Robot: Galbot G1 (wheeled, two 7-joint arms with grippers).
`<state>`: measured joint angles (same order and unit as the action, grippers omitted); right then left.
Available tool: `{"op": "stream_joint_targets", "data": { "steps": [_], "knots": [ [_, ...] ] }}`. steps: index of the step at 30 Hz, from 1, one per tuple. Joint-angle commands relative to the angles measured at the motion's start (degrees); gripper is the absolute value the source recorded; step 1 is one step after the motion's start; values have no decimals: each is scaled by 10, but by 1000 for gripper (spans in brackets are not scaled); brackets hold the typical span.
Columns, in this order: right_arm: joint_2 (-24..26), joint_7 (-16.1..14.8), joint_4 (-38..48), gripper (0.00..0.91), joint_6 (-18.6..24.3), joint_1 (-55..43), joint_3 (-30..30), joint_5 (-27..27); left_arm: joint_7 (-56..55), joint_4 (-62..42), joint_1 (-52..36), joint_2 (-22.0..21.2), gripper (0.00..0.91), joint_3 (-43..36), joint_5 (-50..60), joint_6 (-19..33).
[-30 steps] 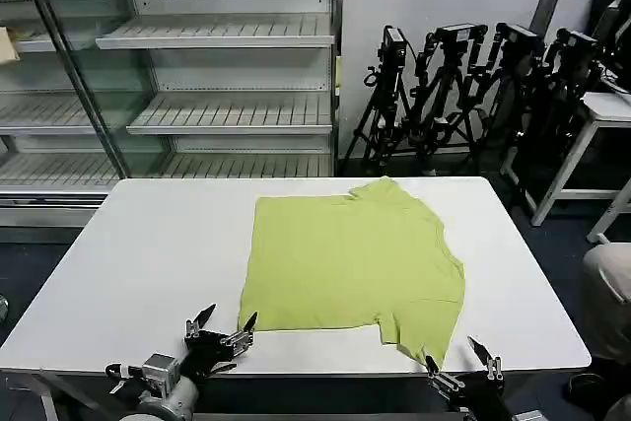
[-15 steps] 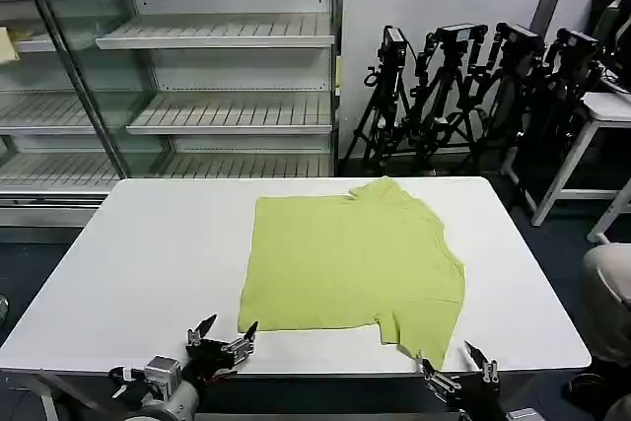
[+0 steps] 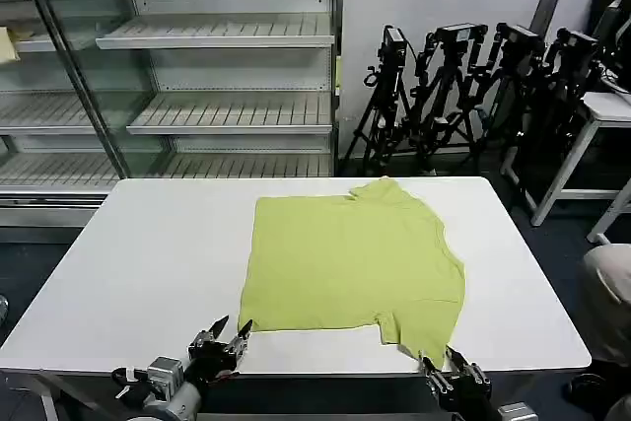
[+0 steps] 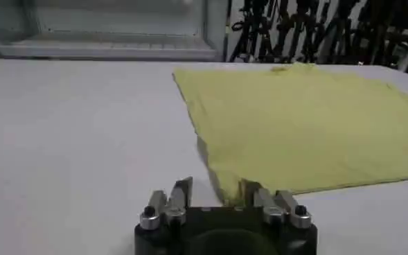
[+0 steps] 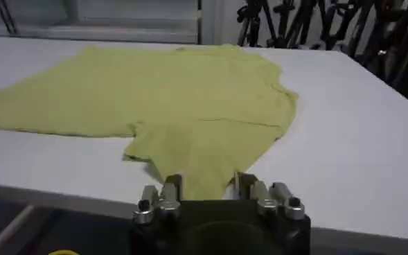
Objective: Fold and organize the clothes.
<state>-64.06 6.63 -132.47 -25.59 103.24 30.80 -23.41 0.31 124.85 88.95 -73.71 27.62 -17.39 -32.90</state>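
Note:
The clothes are one lime T-shirt [image 3: 350,258] lying flat on the white table [image 3: 148,253], its neckline toward the right. My left gripper [image 3: 231,332] stands open at the shirt's near left hem corner. In the left wrist view that corner of the shirt [image 4: 307,125] lies between the spread fingers of the left gripper [image 4: 215,194]. My right gripper [image 3: 446,367] is open at the table's near edge by the sleeve tip. In the right wrist view the sleeve end of the T-shirt [image 5: 190,104] reaches in between the right gripper [image 5: 205,187] fingers.
Empty metal shelves [image 3: 227,76] stand behind the table. Several black tripods [image 3: 463,86] lean against the far wall. A second white table [image 3: 601,115] is at the right edge. Bare tabletop lies to the left and right of the shirt.
Both grippers have dropped lower and closed in on the shirt's near edge: the left toward the hem corner, the right toward the sleeve tip. The shirt has not moved.

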Motion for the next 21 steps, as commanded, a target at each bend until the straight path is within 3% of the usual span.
{"op": "stream_joint_targets", "data": {
  "steps": [1,9,21],
  "knots": [
    [0,1,2,0,-11,-4,-3,-9,0,-2,1,0,20,-1,-1,-2],
    [0,-1,-11,0,-2,-29,3,-6,8,-1,-1,0,20,-1,-1,-2],
    [2,9,17,0,-43,-183,0,-14,4,1,-88,16,20,-1,-48,-2]
  ]
}}
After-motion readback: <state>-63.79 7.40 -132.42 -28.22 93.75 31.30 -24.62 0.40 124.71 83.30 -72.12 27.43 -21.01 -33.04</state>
